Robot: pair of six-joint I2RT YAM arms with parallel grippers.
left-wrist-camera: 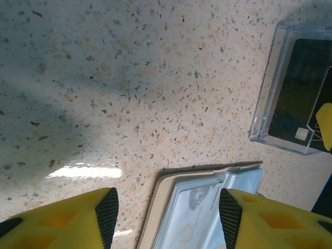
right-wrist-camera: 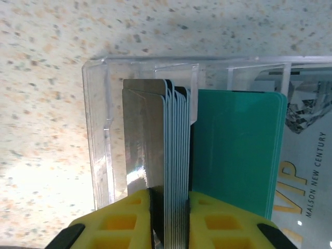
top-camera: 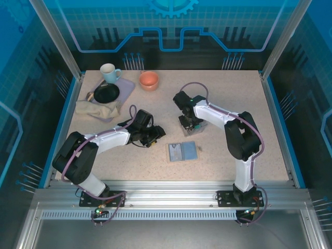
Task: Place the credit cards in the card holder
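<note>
Top view: your left gripper (top-camera: 154, 136) lay low over the table (top-camera: 233, 104), just left of the card holder (top-camera: 182, 151), which sat opened flat, grey side up, in the near middle. Your right gripper (top-camera: 188, 124) pointed down just beyond the holder's far edge. Left wrist view: the jaws stood wide with nothing between them, and the black pads (left-wrist-camera: 107, 207) hung either side of the holder's far-left corner without touching it. The clear box (left-wrist-camera: 267, 88) sat to the right and apart from the holder, with a dark card (left-wrist-camera: 298, 88) flat inside. Right wrist view: the jaws were narrow and pinched onto the credit cards (right-wrist-camera: 174, 145), a tight stack standing on edge in the box's left compartment, beside a divider. A teal card (right-wrist-camera: 233, 150) rested in the compartment to the right, outside the grip. Risks as judged from here: you had several cards between the pads, not one, so a lift could bring up the whole stack, and the outer cards could fan and slip out. The stack sat close to the divider and wall; any tilt on the way up could wedge it and drag the light box along. Nothing pinned the holder, so a card pushed at a pocket could shove it across the table.
</note>
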